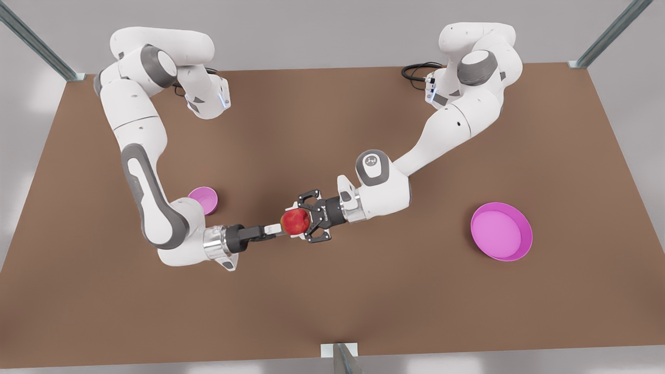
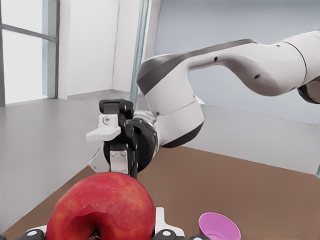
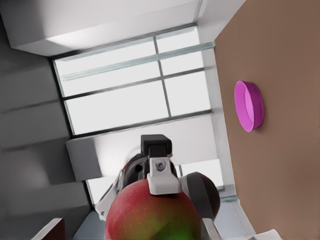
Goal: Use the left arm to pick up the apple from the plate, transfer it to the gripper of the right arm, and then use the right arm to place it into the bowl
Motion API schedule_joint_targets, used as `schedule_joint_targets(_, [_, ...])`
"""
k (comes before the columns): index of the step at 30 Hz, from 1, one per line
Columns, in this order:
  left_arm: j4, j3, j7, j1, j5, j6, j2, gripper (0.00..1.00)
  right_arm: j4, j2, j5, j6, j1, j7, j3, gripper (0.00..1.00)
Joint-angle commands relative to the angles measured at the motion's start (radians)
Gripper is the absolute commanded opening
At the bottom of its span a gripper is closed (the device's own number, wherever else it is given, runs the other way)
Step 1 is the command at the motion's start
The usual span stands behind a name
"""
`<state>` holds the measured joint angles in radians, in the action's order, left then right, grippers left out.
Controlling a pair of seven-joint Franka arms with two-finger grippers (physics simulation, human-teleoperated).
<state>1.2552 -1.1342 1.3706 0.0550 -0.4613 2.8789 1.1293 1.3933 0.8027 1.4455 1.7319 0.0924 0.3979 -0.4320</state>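
Red apple aloft between bowl and plate

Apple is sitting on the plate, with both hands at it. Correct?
Not on the plate. The front view shows the apple gripped by the left hand mid-table, well apart from the plate. The right hand is at it too.

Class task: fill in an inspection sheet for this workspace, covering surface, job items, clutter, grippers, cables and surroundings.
Surface: flat brown tabletop.
Job's things: small round red apple in the air between the grippers; wide flat pink plate at the front view's right; small deep pink bowl at its left.
Clutter: nothing seen.
Grippers: left gripper closed around the apple; right gripper at the apple's other side.
Cables: black cable near the left arm's base.
Surroundings: metal frame posts, windows.
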Motion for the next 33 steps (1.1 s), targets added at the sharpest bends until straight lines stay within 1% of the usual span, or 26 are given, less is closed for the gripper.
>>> schedule_joint_targets(1, [0.0,-0.001,0.033,0.003,0.0,-0.004,-0.002,0.76,0.001,0.0,0.001,0.011,-0.006,0.127,-0.001,1.0])
schedule_joint_targets(9, [0.0,0.001,0.033,0.005,0.0,-0.003,-0.002,0.76,0.041,-0.004,0.001,0.037,-0.029,0.147,-0.001,1.0])
schedule_joint_targets(16, [0.0,0.001,0.027,0.006,0.0,0.0,-0.002,0.76,0.053,-0.019,0.003,0.04,-0.031,0.145,-0.019,1.0])
schedule_joint_targets(18, [0.0,0.001,0.027,0.006,0.0,0.0,-0.002,0.76,0.053,-0.019,0.003,0.041,-0.033,0.147,-0.019,0.76])
schedule_joint_targets(21, [0.0,0.002,0.027,0.006,0.0,0.002,-0.002,0.76,0.052,-0.016,0.003,0.044,-0.033,0.147,-0.019,0.76])
schedule_joint_targets(22, [0.0,0.002,0.027,0.006,0.0,0.002,-0.002,0.77,0.052,-0.016,0.003,0.046,-0.033,0.147,-0.019,0.76])
schedule_joint_targets(23, [0.0,0.001,0.025,0.006,-0.003,0.002,-0.002,0.89,0.052,-0.016,0.003,0.046,-0.033,0.147,-0.019,0.76])
schedule_joint_targets(25, [0.0,0.002,0.025,0.006,-0.017,0.002,-0.002,0.99,0.05,-0.016,0.003,0.046,-0.033,0.145,-0.019,0.76])
schedule_joint_targets(30, [0.001,0.004,0.025,0.006,-0.045,0.0,-0.002,1.0,0.044,-0.014,0.001,0.044,-0.026,0.144,-0.017,0.76])
schedule_joint_targets(33, [0.001,0.004,0.025,0.006,-0.045,0.0,-0.002,1.0,0.03,-0.014,-0.002,0.04,-0.014,0.142,-0.001,0.76])
